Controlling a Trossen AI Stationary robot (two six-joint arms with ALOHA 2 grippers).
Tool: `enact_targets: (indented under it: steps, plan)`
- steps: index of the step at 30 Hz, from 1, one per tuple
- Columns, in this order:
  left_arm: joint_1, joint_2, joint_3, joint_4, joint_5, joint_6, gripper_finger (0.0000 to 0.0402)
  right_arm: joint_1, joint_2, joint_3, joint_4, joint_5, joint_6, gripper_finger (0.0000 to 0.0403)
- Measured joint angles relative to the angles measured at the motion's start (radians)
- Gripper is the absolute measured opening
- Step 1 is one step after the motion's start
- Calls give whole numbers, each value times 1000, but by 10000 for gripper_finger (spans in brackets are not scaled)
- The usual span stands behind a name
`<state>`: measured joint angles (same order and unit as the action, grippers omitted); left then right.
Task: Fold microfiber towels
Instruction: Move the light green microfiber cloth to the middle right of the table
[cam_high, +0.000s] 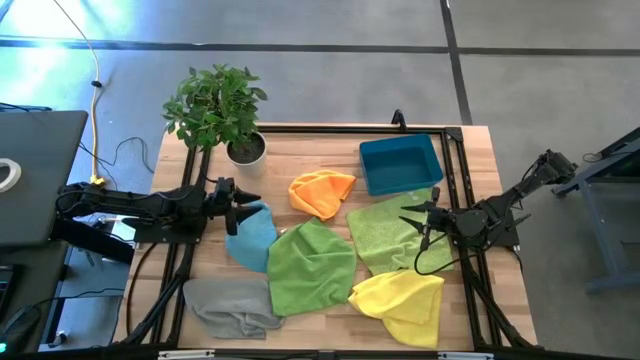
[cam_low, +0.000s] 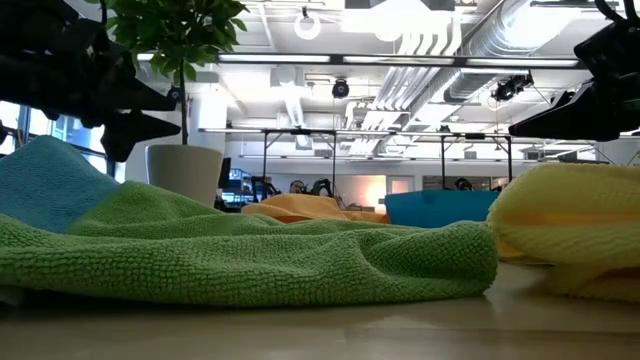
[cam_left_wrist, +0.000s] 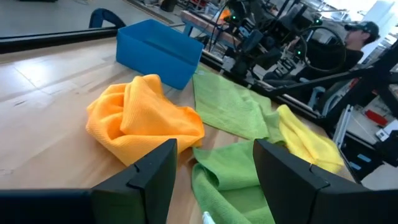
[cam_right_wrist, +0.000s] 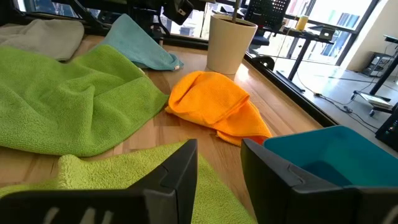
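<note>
Left gripper (cam_high: 245, 206), fingers parted, hovers beside the light blue towel; right gripper (cam_high: 418, 219), parted, empty, hovers opposite.

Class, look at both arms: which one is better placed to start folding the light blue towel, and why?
Left, probably. The left gripper hangs open right at the light blue towel. The right gripper, also open, hovers over the lime green towel across the table.
</note>
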<state>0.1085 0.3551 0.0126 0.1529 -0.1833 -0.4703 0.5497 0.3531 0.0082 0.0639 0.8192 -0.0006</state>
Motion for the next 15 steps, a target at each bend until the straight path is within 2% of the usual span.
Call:
enact_targets:
  steps: [4, 8, 15]
  plan:
    - [0, 0, 0, -7, 0, 7, 203, 0, 0, 0, 0, 0, 0, 116]
    - [0, 0, 0, -7, -19, 86, 203, 0, 0, 0, 0, 0, 0, 116]
    - [0, 7, 0, -7, -99, 205, 203, 0, 0, 0, 0, 0, 0, 116]
